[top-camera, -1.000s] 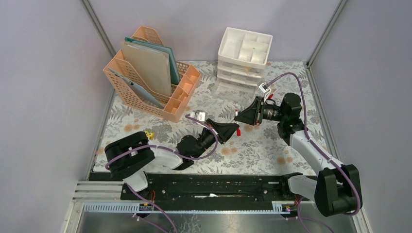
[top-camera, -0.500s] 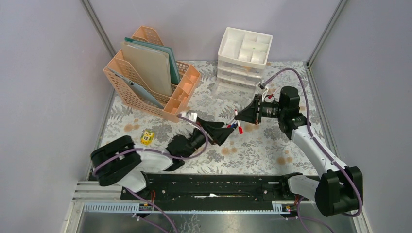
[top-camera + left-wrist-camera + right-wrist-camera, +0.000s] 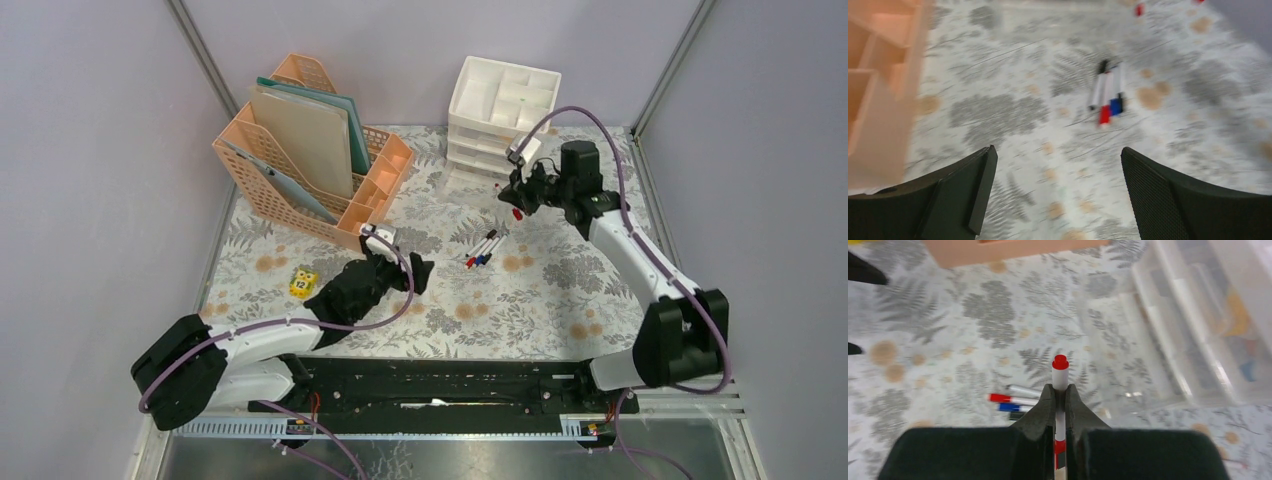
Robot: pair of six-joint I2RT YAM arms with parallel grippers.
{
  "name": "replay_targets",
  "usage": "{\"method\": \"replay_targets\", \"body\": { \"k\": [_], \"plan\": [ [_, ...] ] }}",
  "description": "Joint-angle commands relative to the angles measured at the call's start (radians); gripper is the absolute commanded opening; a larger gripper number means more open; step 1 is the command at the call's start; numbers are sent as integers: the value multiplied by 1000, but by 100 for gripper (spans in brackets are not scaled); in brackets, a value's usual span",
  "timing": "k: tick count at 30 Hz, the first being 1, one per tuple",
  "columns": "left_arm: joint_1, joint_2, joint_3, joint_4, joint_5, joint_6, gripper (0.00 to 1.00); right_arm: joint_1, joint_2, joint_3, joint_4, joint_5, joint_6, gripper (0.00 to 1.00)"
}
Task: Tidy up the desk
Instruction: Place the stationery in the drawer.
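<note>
**Red-capped marker clamped on the right; left jaws spread wide over the cloth**

The desk (image 3: 560, 300) is bounded at its near edge by a black rail (image 3: 450, 375) and is closed in by grey-violet walls at the left, right and back. Its far left corner is taken up by a peach file rack (image 3: 268, 192). A white drawer unit (image 3: 480, 150) is set at the far edge, right of centre. A band of bare patterned cloth is seen between these two and the rail, widest toward the right side. A small yellow cube (image 3: 304, 283) is placed near the left edge, just beside the left arm.

The left gripper (image 3: 1058, 152) is held low over the middle of the desk with its jaws spread wide, and only cloth is seen between them. A group of loose markers (image 3: 1108, 95) is laid on the cloth ahead of those jaws, well apart from both fingers.

The right gripper (image 3: 1060, 389) is raised off the desk, just in front of the drawer unit. Its jaws are closed tightly on a red-capped marker (image 3: 1060, 371), the cap projecting beyond the fingertips. The desk surface is seen below that marker, with the loose markers lying to its left in the wrist view.
</note>
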Motion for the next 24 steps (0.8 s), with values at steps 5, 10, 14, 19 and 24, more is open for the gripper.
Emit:
{"method": "replay_targets", "body": {
  "k": [5, 10, 14, 19, 24],
  "plan": [
    [14, -68, -152, 75, -253, 165, 99, 47, 216, 212, 81, 246, -242, 0],
    [15, -99, -198, 111, -281, 150, 99, 80, 332, 268, 132, 313, -307, 0],
    [16, -80, -189, 99, -283, 155, 99, 97, 413, 310, 175, 373, -318, 3],
    [15, -55, -173, 92, -276, 158, 99, 108, 501, 353, 215, 492, -309, 32],
    [15, -52, -170, 89, -279, 157, 99, 108, 507, 362, 191, 526, -254, 74]
  ]
}}
